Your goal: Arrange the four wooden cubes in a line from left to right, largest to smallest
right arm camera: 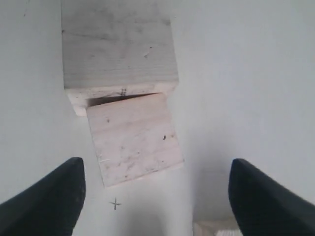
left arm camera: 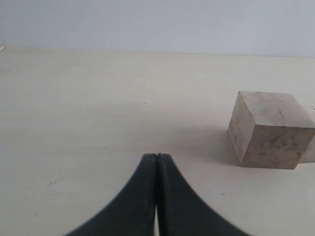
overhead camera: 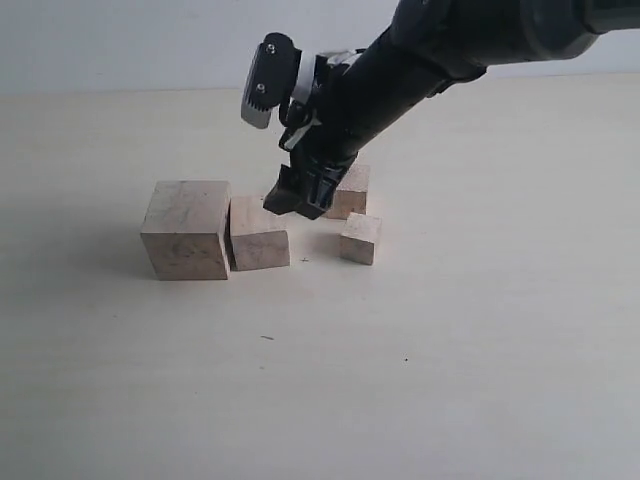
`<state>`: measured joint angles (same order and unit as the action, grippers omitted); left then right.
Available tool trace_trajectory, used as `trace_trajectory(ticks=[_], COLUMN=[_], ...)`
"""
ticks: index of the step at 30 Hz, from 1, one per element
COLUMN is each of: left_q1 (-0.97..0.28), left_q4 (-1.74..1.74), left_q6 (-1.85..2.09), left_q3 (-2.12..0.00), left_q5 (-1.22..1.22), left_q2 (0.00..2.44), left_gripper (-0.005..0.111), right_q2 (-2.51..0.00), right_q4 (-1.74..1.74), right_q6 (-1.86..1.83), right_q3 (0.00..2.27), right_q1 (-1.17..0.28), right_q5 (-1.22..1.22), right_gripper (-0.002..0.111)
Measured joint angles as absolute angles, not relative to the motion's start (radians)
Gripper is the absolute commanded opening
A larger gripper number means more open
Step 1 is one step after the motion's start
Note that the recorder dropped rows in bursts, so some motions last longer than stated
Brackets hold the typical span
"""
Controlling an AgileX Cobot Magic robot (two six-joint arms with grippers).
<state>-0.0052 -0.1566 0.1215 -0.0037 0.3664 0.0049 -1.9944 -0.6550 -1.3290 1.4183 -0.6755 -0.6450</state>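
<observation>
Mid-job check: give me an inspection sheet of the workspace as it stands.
Surface: pale table, a few tiny dark specks.
Job's things: largest cube leftmost, second cube skewed against it; third cube partly behind right gripper; smallest cube nearer the camera, apart.
Clutter: nothing seen.
Grippers: right gripper open, empty, raised above the cubes; left gripper shut, empty.
Cables: nothing seen.
Surroundings: plain pale wall.

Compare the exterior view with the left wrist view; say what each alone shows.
Exterior only: the right hand hovering over the cubes, the third cube partly hidden by it, and the smallest cube. Left wrist only: the left hand, shut and empty. Both: the largest cube, the table, and the second-largest cube, just a sliver at the wrist view's edge.
</observation>
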Motion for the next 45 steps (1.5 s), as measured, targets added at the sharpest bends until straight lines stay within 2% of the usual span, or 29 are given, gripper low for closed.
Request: trace_trajectory(ticks=[3,8,13,16,23,24,26,28,29,33,34,45], left_q1=[-0.005,-0.005,-0.005,-0.005,-0.005,-0.005,-0.005,-0.005,-0.005,-0.005,-0.005,-0.005], left_q4=[-0.157,-0.157,-0.157,-0.157,-0.157,-0.157,-0.157,-0.157,-0.157,-0.157,-0.157,-0.157], left_q6=[0.122,0.122,0.122,0.122,0.122,0.122,0.122,0.122,0.122,0.122,0.122,0.122], left_q3=[-0.004,-0.004,-0.004,-0.004,-0.004,-0.004,-0.004,-0.004,-0.004,-0.004,-0.004,-0.004], left_q5=[0.366,0.366,0.366,0.366,0.366,0.366,0.366,0.366,0.366,0.366,0.366,0.366], left_q2=[0.005,0.005,0.005,0.005,0.005,0.005,0.005,0.005,0.005,0.005,0.005,0.005], left_gripper=[0.0,0.0,0.0,0.0,0.0,0.0,0.0,0.0,0.0,0.0,0.0,0.0], right_q2=[-1.97,-1.963,-1.963,-1.963,-1.963,-1.963,-1.974,-1.991,-1.993,-1.993,-1.993,-2.097], right_q4=[-0.53,-0.202,0.044,0.072,0.106,0.118,0.122,0.118,0.116,0.111,0.107,0.107], right_q6=[-1.154,-0.833,-0.456,-0.252,0.172,0.271,0.346,0.394,0.401,0.414,0.414,0.467], right_q3=[1.418,1.418,1.417,1.417,1.417,1.417,1.417,1.417,1.417,1.417,1.417,1.445], right_q1=[-0.675,-0.675,-0.675,-0.675,-0.675,-0.675,-0.675,-0.675,-0.675,-0.675,-0.675,-0.675], right_q5=[-0.653,-0.659,-0.604,-0.576,-0.575,-0.59,-0.609,-0.613,-0.613,-0.583,-0.556,-0.463], right_gripper=[0.066,0.032,0.016,0.001,0.0,0.001,0.011,0.036,0.053,0.102,0.105,0.096])
